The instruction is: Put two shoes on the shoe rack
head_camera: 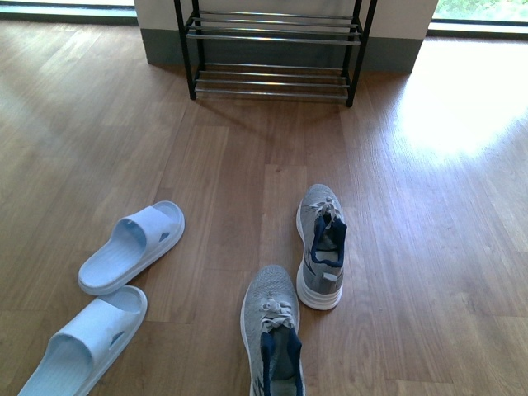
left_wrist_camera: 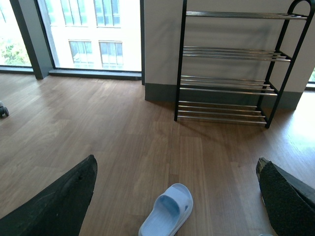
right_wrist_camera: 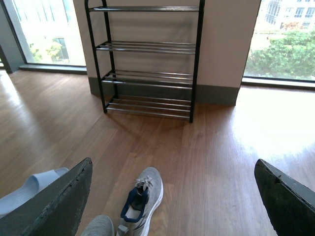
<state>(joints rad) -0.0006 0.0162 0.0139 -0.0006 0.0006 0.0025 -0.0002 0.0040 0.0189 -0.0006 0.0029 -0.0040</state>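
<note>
**Front view.** We record a low black metal-framed shoe rack [head_camera: 272, 37] with thin chrome bars. It stands at 12 o'clock against the wall base, on the brown wooden plank floor [head_camera: 429, 247].

Both task shoes lie on that floor, well apart from the rack.
- The farther sneaker [head_camera: 320, 246] is grey knit with navy lining, grey laces and a thick white sole. It sits just right of centre, toe toward 12 o'clock.
- The nearer sneaker [head_camera: 272, 330], of the same make, lies at 6 o'clock. Its heel is cut by the frame edge and its toe also points to 12 o'clock.
- The two are near one another and do not touch.

Two pale blue moulded slide slippers occupy the 8 o'clock sector. The upper slipper [head_camera: 132, 246] lies just beside the lower slipper [head_camera: 87, 342], and both toes point toward 1 o'clock.

**Left wrist view.** The left gripper [left_wrist_camera: 175, 162] hangs above the floor with its dark jaws spread wide and grips nothing. One blue slipper lies on the boards below it, untouched. A small dark object [left_wrist_camera: 4, 110] sits at the frame edge; it is too small for us to identify.

**Right wrist view.** The right gripper [right_wrist_camera: 173, 163] is likewise spread wide and holds nothing. The farther sneaker lies on the floor beneath it, clear of both fingers, with the rack beyond.
</note>
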